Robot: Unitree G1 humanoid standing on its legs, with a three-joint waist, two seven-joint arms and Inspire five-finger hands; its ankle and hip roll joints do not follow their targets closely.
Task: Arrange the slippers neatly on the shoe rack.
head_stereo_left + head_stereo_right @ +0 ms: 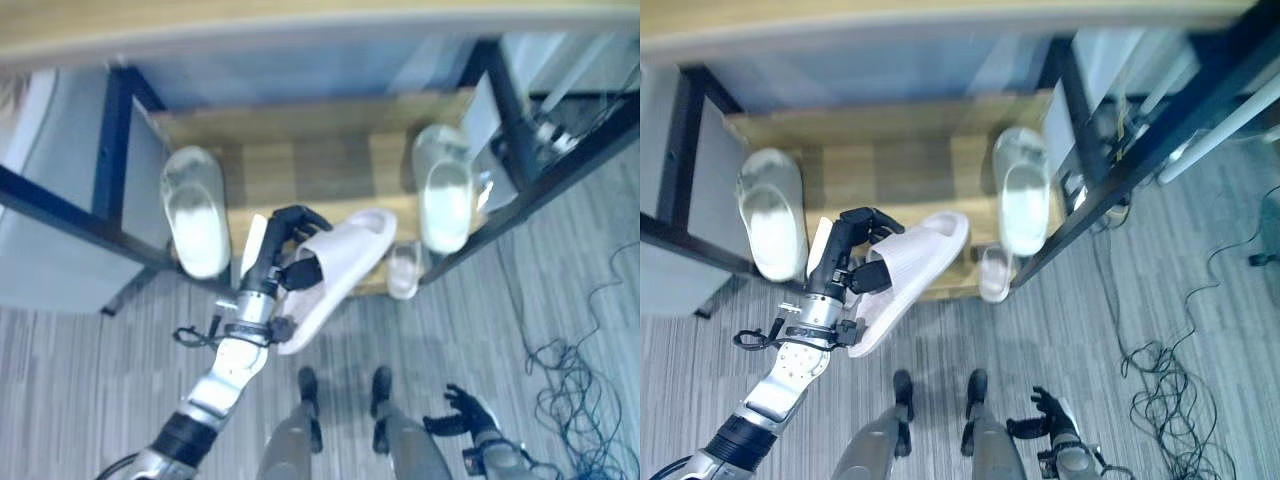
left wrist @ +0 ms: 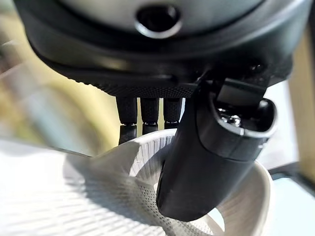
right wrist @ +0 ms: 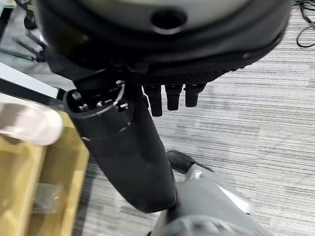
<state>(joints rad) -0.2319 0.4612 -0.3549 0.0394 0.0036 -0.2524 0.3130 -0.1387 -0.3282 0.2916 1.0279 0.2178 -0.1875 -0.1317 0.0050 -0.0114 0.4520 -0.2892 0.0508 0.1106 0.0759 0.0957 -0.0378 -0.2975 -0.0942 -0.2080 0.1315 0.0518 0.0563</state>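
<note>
My left hand (image 1: 285,245) is shut on a white slipper (image 1: 335,275), with the thumb (image 2: 206,157) inside the strap opening and the fingers (image 2: 150,113) over the ribbed strap (image 2: 74,191). The slipper hangs tilted over the front edge of the shoe rack's wooden lower shelf (image 1: 320,160), its heel out over the floor. Two more white slippers lie on that shelf, one at the left (image 1: 197,225) and one at the right (image 1: 445,190), both pointing toward the back. My right hand (image 1: 462,410) hangs low at the lower right above the floor, with its fingers (image 3: 170,96) relaxed and holding nothing.
The rack has a black metal frame (image 1: 112,140) and an upper wooden shelf (image 1: 300,25) overhanging the lower one. Part of a pale object (image 1: 404,270) shows below the shelf's front edge beside the right slipper. The floor (image 1: 80,380) is grey striped carpet.
</note>
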